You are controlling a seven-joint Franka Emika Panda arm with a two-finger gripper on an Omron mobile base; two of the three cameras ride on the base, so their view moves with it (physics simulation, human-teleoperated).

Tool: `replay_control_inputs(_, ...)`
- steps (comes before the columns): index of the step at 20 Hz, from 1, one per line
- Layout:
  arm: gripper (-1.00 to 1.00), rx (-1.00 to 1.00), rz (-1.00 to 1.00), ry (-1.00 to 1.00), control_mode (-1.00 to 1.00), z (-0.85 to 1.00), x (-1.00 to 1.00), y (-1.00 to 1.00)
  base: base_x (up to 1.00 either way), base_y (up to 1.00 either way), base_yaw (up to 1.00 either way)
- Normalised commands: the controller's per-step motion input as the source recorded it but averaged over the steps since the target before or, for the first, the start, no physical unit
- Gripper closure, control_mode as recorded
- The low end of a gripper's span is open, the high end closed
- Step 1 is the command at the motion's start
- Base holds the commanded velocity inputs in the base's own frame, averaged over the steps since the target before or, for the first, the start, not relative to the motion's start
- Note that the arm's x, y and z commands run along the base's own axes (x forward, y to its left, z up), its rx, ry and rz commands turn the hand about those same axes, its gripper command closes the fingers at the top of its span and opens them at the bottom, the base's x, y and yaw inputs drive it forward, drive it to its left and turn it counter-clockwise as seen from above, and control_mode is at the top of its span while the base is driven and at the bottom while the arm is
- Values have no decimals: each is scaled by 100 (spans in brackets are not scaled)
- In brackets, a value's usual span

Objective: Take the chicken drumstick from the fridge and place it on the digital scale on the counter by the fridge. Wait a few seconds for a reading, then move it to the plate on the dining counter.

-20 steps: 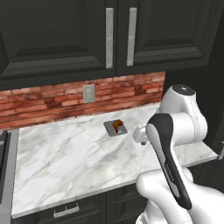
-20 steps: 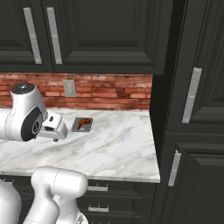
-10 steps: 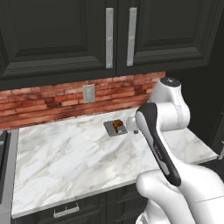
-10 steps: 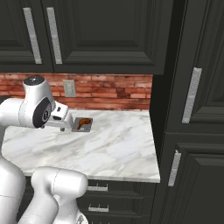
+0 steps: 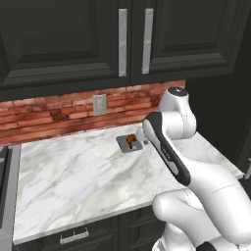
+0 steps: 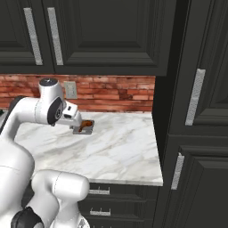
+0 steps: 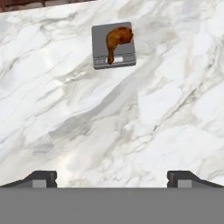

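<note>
Chicken drumstick (image 5: pixel 130 141) lies on the digital scale (image 5: pixel 126 145) in the left base view, on the far part of the marble desk (image 5: pixel 83 176) close to the red brick backsplash (image 5: pixel 59 113). The arm's white wrist covers the pincer here, so only its end near the right edge of the scale can be made out; the drumstick sits just to the left of that end. Black cabinet doors (image 5: pixel 63 39) hang above, and a pale wall outlet (image 5: pixel 99 104) is set in the brick up and left of the scale.

From the right base view the drumstick (image 6: pixel 87 123) shows as a reddish-brown lump on the scale (image 6: pixel 87 129), just right of the pincer (image 6: pixel 75 128), which hangs over the desk (image 6: pixel 120 142) at the end of the bent white arm. Whether the tips touch the scale cannot be told here.

Along the hand view, the two dark fingertips (image 7: pixel 41 178) stand far apart at the bottom, wide open with nothing between them but bare marble. The drumstick (image 7: pixel 117 40) rests well ahead of the pincer (image 7: pixel 111 179), meaty end toward the scale's far right corner, thin bone pointing back toward the pincer over the scale's (image 7: pixel 101 38) pale front strip. It is well apart from the fingertips.
</note>
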Motion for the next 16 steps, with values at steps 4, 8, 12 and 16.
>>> replay_control_inputs(4, -100, 0, 0, 0, -100, -29, 59, 0, 0, 0, 0)
replay_control_inputs(8, -100, 0, 0, 0, -100, -36, 60, 0, 0, 0, 0)
replay_control_inputs(12, -100, 0, 0, 0, -100, -37, 56, 0, 0, 0, 0)
replay_control_inputs(16, -100, 0, -2, 0, -100, -23, 40, 4, 0, 0, 0)
